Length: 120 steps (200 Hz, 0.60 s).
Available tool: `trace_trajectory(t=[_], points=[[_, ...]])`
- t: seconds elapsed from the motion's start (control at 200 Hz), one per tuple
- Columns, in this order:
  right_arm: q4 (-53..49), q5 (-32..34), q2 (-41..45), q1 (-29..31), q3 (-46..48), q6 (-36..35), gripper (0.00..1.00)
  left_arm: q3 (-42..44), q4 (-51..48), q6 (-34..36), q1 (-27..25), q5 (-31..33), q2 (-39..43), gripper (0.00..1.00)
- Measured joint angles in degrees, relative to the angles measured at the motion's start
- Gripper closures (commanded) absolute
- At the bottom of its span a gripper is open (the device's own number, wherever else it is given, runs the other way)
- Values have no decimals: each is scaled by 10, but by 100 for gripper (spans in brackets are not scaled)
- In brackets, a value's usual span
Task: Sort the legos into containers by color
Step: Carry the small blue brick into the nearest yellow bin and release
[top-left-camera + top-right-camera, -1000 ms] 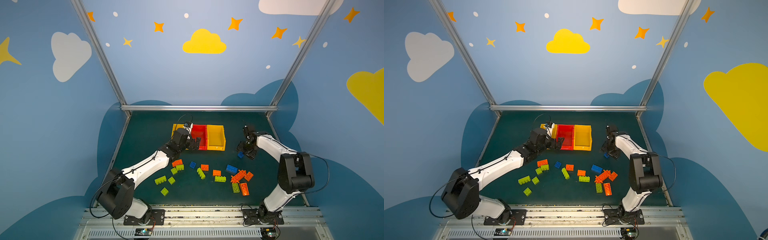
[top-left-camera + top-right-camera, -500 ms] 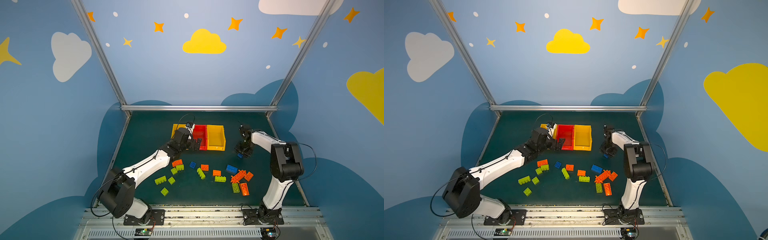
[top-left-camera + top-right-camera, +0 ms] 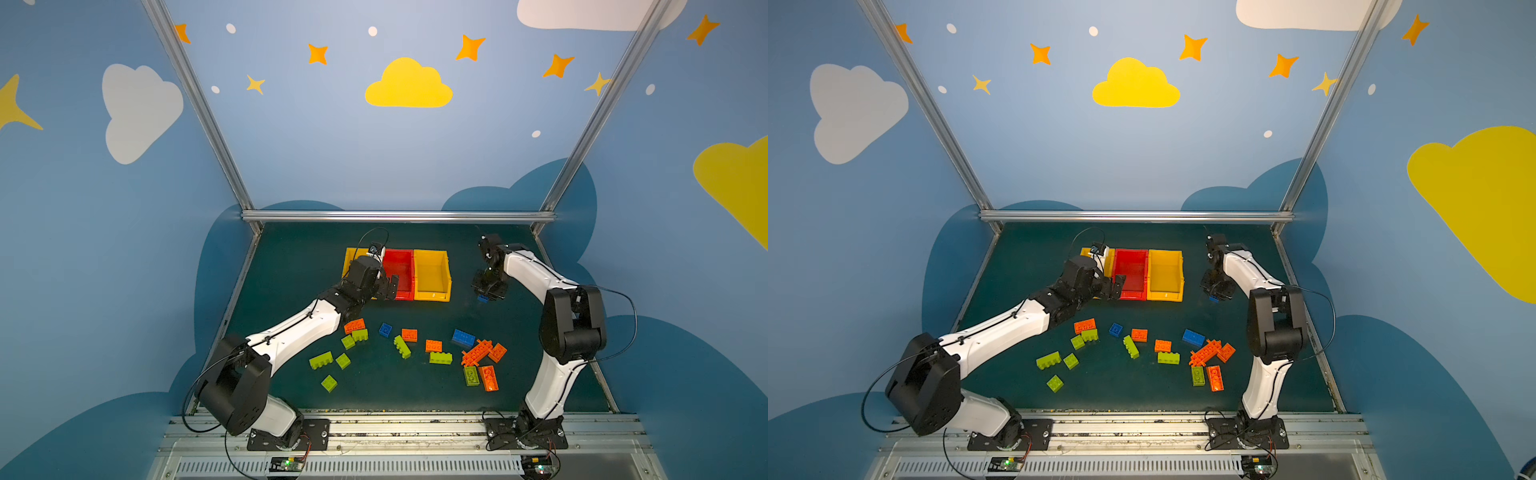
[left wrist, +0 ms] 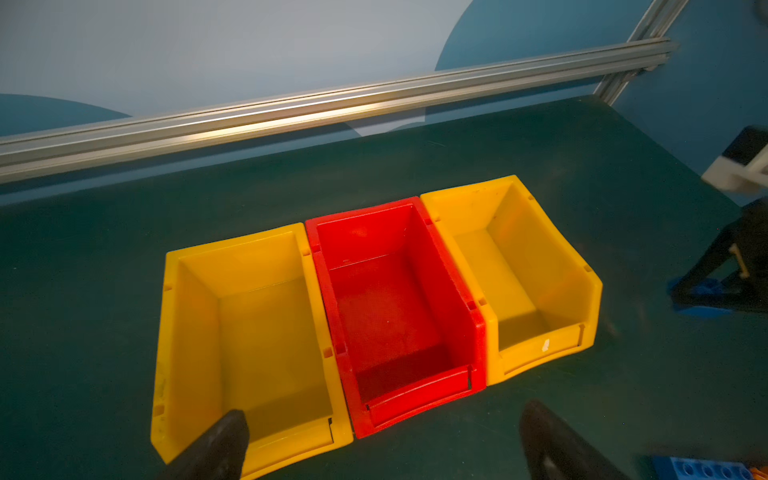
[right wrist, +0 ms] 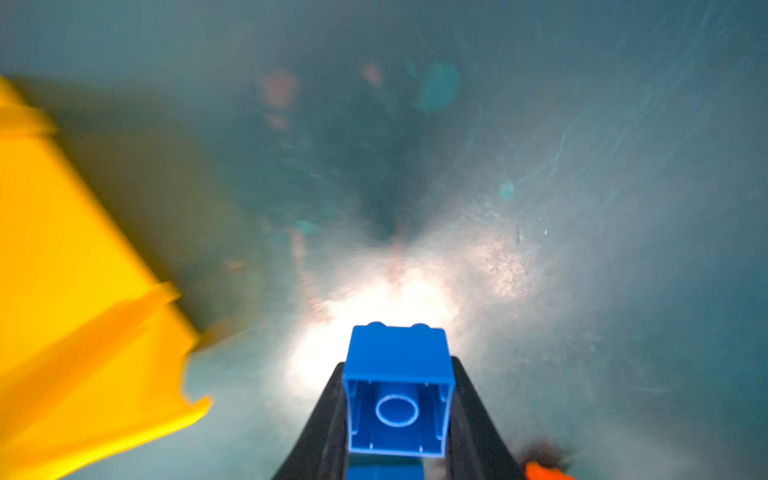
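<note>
Blue lego (image 5: 397, 390) in right end effector (image 5: 397, 374), beside yellow bin (image 5: 75, 270)

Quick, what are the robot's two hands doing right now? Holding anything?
Left hand: open, holding nothing.
Right hand: closed on a blue lego.

Left bin (image 4: 170, 316), middle bin (image 3: 398, 253) and right bin (image 3: 432, 253): one row, walls touching, rear middle of tabletop (image 3: 299, 270). Loose bricks (image 3: 440, 358) scattered in front of the row, densest front right. Right gripper (image 3: 484, 295) right of right bin, apart from it, one brick (image 5: 397, 361) between its jaws. Left gripper (image 3: 390, 287) at the row's front, by the left-middle junction.
</note>
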<state>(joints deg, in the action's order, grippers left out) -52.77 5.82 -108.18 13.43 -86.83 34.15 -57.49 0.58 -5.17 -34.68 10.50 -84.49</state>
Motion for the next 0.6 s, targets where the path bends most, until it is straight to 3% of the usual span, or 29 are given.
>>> trace_trajectory(t=[0.265, 0.601], points=[[-16, -52, -17, 61, -166, -18, 73, 24, 0, -12, 0, 43, 47, 0], [-30, -99, -177, 122, -328, -31, 72, 71, -35, -64, 26, 66, 132, 0]])
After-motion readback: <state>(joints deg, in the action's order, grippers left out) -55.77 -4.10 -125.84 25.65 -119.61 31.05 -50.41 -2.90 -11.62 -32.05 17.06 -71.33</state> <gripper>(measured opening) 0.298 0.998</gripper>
